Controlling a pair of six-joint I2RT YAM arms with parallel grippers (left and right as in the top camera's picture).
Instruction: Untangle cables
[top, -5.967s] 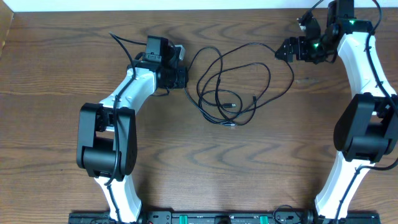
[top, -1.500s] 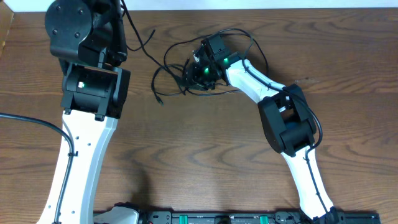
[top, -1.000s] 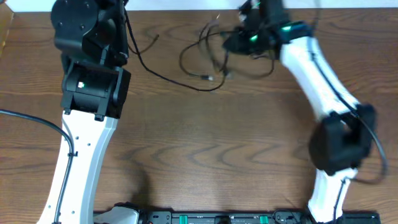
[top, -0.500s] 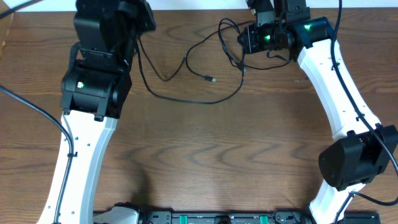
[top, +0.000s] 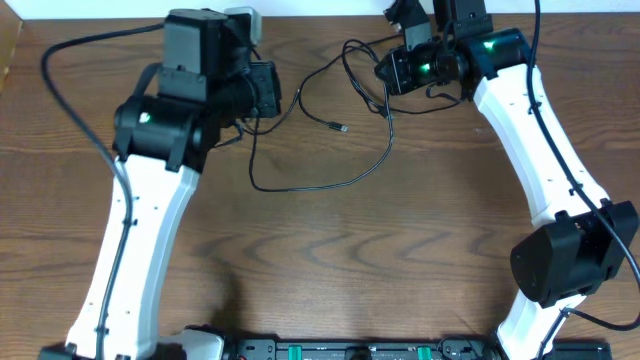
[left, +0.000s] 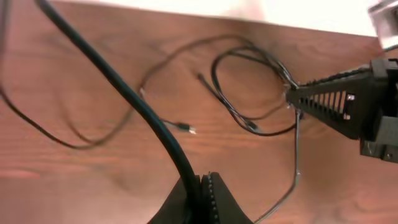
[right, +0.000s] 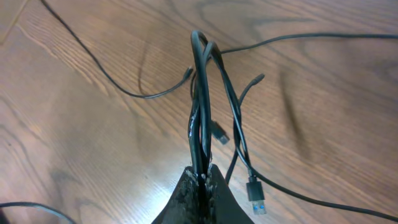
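Thin black cables (top: 330, 180) lie stretched across the wood table between my two arms. A loop (top: 352, 58) sits near the right arm and a small plug end (top: 342, 127) lies loose. My left gripper (top: 272, 92) is shut on one black strand (left: 124, 93), which runs up and left from its tips (left: 203, 179). At the far right my right gripper (top: 385, 68) is shut on a doubled-over bunch of black strands (right: 202, 93) that rise from its jaws (right: 202, 176). A USB plug (right: 256, 202) hangs beside them. The right gripper's fingers (left: 329, 102) show in the left wrist view.
A thick black cord (top: 80, 50) wired to the left arm arcs over the table's left part. The table's far edge (top: 300, 14) runs just behind both grippers. A long slack strand (top: 260, 180) curves toward the table's middle.
The left arm has lifted its gripper higher above the table. The strand between them has slackened into a wider curve. The right gripper has moved up and to the left and closed.
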